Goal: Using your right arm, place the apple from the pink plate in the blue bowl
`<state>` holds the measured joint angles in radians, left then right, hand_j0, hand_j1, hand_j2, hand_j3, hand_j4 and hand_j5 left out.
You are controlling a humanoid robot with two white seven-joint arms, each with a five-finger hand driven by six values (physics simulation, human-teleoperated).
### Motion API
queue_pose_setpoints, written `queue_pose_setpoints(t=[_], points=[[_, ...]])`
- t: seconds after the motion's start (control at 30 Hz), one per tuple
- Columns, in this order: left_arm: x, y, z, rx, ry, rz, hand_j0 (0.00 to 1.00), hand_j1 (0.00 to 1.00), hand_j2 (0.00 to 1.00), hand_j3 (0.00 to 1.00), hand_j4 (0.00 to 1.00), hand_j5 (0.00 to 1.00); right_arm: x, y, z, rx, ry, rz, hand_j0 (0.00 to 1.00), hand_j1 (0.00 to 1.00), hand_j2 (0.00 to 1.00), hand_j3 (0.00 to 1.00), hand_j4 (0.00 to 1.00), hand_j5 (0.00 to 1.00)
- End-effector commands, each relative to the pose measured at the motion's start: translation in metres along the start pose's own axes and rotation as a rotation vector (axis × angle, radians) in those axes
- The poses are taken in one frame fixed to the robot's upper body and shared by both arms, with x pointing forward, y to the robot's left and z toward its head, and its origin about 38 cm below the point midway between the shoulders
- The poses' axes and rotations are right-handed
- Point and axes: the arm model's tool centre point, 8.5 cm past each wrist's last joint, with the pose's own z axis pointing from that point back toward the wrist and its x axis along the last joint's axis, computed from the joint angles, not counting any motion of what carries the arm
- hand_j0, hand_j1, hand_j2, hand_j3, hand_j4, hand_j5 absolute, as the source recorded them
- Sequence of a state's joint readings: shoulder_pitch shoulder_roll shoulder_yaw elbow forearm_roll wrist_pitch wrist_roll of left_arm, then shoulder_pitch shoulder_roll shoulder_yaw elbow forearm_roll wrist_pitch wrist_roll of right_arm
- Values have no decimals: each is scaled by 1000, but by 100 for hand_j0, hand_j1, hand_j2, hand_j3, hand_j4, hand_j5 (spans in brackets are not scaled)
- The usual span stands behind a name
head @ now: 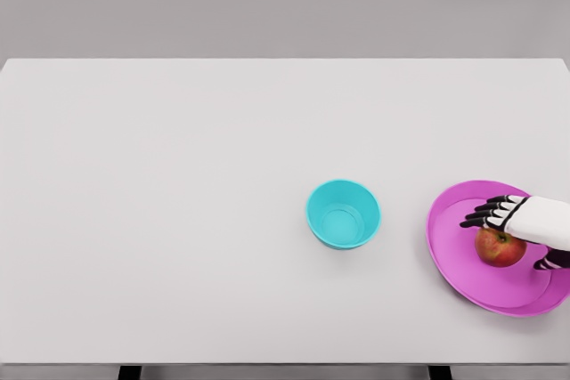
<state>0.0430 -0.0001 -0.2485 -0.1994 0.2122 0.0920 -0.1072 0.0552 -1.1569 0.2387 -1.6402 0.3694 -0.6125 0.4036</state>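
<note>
Where the white table (178,220) fills most of the frame, three items sit toward the lower right: blue bowl (344,214) (upright, nothing visible inside), just right of centre; pink plate (454,255) at the right edge, well apart from the bowl; apple (497,249), red, resting on the plate. Right hand (517,218) enters from the right edge, fingers extended over the apple's top, thumb below right, not clasped around it

One head camera looks steeply down over the white table (178,220).
</note>
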Motion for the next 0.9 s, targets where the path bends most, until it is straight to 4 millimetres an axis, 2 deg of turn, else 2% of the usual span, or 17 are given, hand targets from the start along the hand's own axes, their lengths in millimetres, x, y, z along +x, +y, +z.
queue_pose_setpoints(t=[0.0, 0.17, 0.37, 0.7, 0.73, 0.77, 0.8, 0.87], points=[[0, 0, 0, 0, 0, 1, 100, 100, 100, 100, 100, 100, 2, 1, -3, -10, -6, -13, 100, 100, 100, 100, 100, 100], [0, 0, 0, 0, 0, -1, 100, 100, 100, 100, 100, 100, 2, 3, -5, -3, -9, -16, 100, 100, 100, 100, 100, 100], [0, 0, 0, 0, 0, 1, 100, 100, 100, 100, 100, 100, 8, -7, -6, -21, -25, 7, 100, 100, 100, 100, 100, 100], [0, 0, 0, 0, 0, 1, 100, 100, 100, 100, 100, 100, 16, -11, -7, -23, -48, 23, 100, 100, 100, 100, 100, 100], [0, 0, 0, 0, 0, 1, 100, 100, 100, 100, 100, 100, 16, -10, -7, -22, -49, 22, 97, 97, 97, 97, 97, 97], [0, 0, 0, 0, 0, 1, 100, 100, 100, 100, 100, 100, 16, -9, -7, -6, -47, 25, 66, 66, 66, 66, 66, 66], [0, 0, 0, 0, 0, -1, 100, 100, 100, 100, 100, 100, 16, -8, -7, 9, -47, 25, 51, 51, 51, 51, 51, 51], [0, 0, 0, 0, 0, 1, 100, 100, 100, 100, 100, 100, 16, -7, -7, 10, -47, 25, 42, 42, 42, 42, 42, 42]])
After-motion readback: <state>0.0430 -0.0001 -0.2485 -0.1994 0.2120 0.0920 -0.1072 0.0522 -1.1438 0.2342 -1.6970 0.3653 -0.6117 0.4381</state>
